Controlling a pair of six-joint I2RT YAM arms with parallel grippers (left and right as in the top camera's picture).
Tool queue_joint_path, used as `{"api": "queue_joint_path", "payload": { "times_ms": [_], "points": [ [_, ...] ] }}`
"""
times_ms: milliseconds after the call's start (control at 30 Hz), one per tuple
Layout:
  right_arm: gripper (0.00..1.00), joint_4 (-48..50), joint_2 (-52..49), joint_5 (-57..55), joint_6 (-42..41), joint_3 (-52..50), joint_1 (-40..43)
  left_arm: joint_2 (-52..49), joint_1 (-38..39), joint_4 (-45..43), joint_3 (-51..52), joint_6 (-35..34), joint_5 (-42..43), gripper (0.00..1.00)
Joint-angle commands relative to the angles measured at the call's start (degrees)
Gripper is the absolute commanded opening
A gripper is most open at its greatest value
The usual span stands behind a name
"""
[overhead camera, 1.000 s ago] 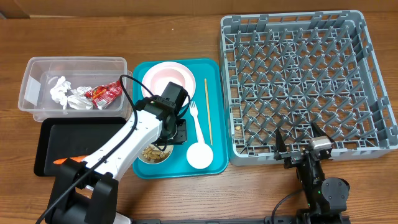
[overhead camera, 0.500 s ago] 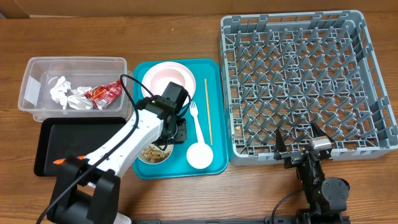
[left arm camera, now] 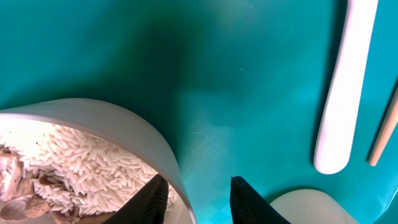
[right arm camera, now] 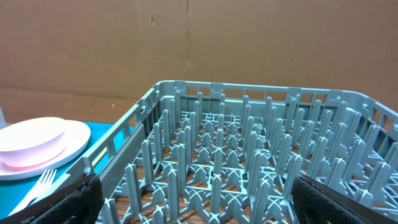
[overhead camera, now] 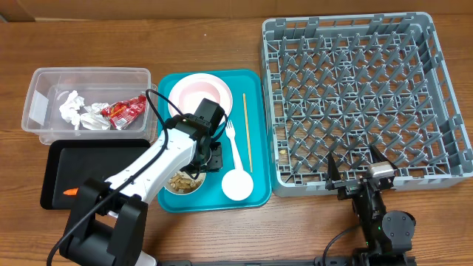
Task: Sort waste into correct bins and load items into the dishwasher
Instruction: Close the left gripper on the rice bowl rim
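One white bowl point(overhead camera: 184, 182) holding rice and food scraps point(left arm camera: 68, 168) is set at the left corner of the teal tray point(overhead camera: 255, 133) on the robot's side. The left hand point(left arm camera: 194, 200) is positioned at the bowl's rim. Its fingers point(left arm camera: 152, 199) are apart, one over the rice and one outside the wall, and no clamping on the rim is seen.

Just beside the bowl, on the same tray:
- a small white cup point(overhead camera: 238, 185) is placed to the right, clear of the bowl;
- a white fork point(overhead camera: 233, 140) is laid lengthwise, handle end near the cup;
- a wooden chopstick point(overhead camera: 247, 131) is laid parallel to the fork, on its right;
- a pink plate point(overhead camera: 198, 92) is placed at the far end.

Left of the tray, the clear tub point(overhead camera: 44, 81) is loaded with crumpled napkins point(overhead camera: 74, 111) and a red wrapper point(overhead camera: 124, 111). The black tray point(overhead camera: 92, 166) is placed in front of it, touching or slightly under the tub; which one cannot be told. A carrot point(overhead camera: 69, 192) is seen at its near-left edge.

Right of the teal tray, the grey dish rack point(overhead camera: 443, 111) is set on the wooden tabletop point(overhead camera: 222, 29). No dishes are seen on its pegs.

The right hand point(overhead camera: 356, 168) is held at the rack's near edge, fingers spread wide, with nothing gripped.
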State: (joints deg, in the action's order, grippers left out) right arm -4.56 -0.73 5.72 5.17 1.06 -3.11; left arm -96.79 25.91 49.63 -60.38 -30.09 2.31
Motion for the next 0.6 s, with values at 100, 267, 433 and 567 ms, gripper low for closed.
{"api": "queue_joint_path", "payload": {
  "times_ms": [100, 267, 433, 567],
  "points": [
    [1.00, 0.2, 0.5, -0.1, 0.2, -0.6, -0.3, -0.4, 0.4, 0.0, 0.3, -1.2, -0.8, 0.35],
    [1.00, 0.2, 0.5, -0.1, 0.2, -0.6, -0.3, -0.4, 0.4, 0.1, 0.3, -1.2, -0.8, 0.31],
    [1.00, 0.2, 0.5, -0.1, 0.2, -0.6, -0.3, -0.4, 0.4, 0.1, 0.3, -1.2, -0.7, 0.26],
    [1.00, 0.2, 0.5, -0.1, 0.2, -0.6, -0.3, -0.4, 0.4, 0.1, 0.3, -1.2, -0.8, 0.25]
  ]
}}
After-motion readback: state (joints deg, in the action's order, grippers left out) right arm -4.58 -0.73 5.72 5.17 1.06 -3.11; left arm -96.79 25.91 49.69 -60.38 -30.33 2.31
